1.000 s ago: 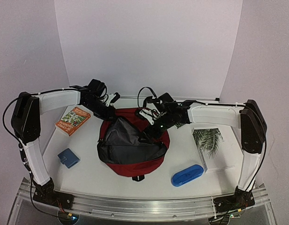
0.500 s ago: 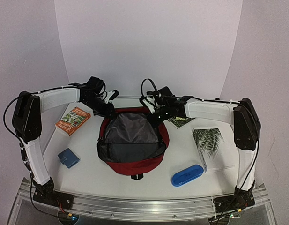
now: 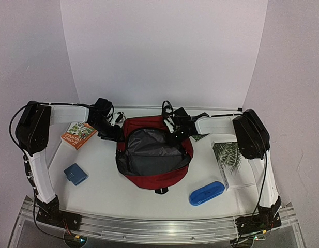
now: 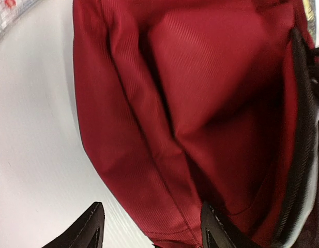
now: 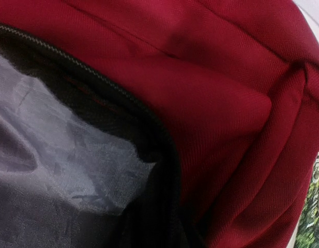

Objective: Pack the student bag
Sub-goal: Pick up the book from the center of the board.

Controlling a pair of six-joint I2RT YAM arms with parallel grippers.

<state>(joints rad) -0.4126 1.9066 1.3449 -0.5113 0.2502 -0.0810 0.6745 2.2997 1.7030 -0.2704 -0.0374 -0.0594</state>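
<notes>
The left claw (image 4: pixel 151 227) stands released. Its two dark fingers (image 4: pixel 92 232) are spread apart, with bare white bench and the folded left edge of the student bag (image 4: pixel 200 103) showing between them (the fabric runs closer to the right finger). From above, this left claw (image 3: pixel 114 132) sits low at the bag's far left corner.

The right claw (image 3: pixel 176 135) is at the bag's far right corner, pressed in among the black straps. Its own camera shows no fingers, only red cloth (image 5: pixel 226 103), the dark zip (image 5: pixel 97 82) and crumpled grey lining (image 5: pixel 56 155), so I cannot tell whether it is released or clenched.

The student bag (image 3: pixel 154 152) lies flat in the middle of the bench (image 3: pixel 112 191), its mouth gaping wide and the grey lining facing up. A colourful paperback (image 3: pixel 79 134) lies to its left under the left arm, and a small blue pouch (image 3: pixel 75 174) lies nearer the front. Near the bag's front right is a blue oblong case (image 3: pixel 206 192), and a palm-leaf book (image 3: pixel 229 155) lies by the right arm.
</notes>
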